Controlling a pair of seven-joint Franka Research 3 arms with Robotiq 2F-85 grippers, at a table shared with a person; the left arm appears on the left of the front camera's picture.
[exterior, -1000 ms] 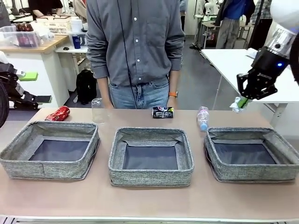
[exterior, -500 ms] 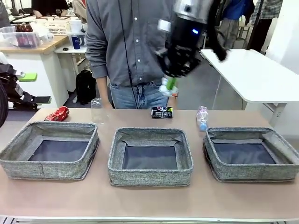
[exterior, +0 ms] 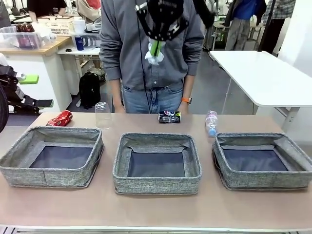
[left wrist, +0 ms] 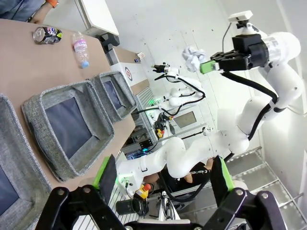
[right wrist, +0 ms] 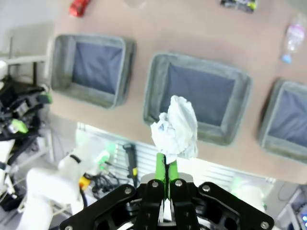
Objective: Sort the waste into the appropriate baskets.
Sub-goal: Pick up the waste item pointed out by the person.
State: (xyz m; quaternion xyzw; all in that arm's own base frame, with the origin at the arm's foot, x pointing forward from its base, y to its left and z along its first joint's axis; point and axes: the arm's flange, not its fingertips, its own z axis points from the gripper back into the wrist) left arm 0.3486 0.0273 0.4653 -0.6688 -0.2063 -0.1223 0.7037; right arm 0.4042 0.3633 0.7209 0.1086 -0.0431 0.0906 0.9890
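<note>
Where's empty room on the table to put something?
The near strip of table in front of the three baskets is bare, and all three are empty. The far edge is crowded: red can, cup, dark can, bottle.

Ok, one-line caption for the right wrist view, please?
Right gripper shut on a crumpled paper ball, high over the table, seen against the middle basket of three.
</note>
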